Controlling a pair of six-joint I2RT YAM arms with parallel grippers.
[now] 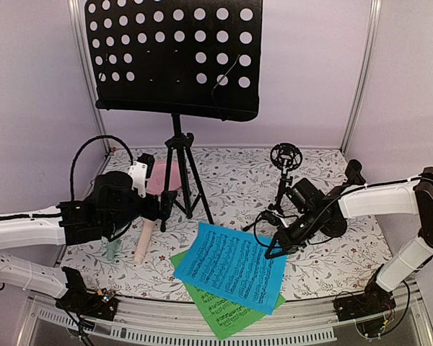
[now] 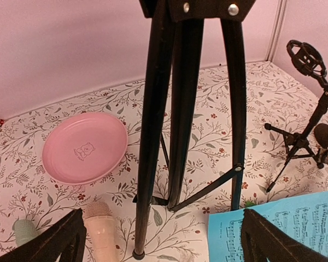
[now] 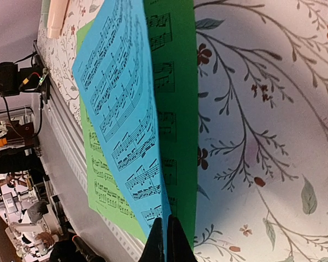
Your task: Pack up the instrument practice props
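Far back on the floral table (image 1: pixel 325 252) stands the black perforated music desk (image 1: pixel 177 54) on its tripod legs (image 2: pixel 177 109), easily the biggest thing around. Near the front edge, the blue music sheet (image 1: pixel 227 263) lies over the green music sheet (image 1: pixel 224 313). The right gripper (image 3: pixel 165 240) has its claw pinched together on the blue sheet's right edge, and that edge looks lifted off the green one. Left of the stand sits a pink round plate (image 2: pixel 85 147); right of it, a small black microphone tripod (image 1: pixel 281 180) stands upright. The left gripper (image 2: pixel 163 215) has its claw spread wide, with the stand's legs just ahead between the fingers, nothing gripped. Below it, near left, the peach microphone (image 1: pixel 144 241) and mint-green microphone (image 1: pixel 112 249) lie side by side.
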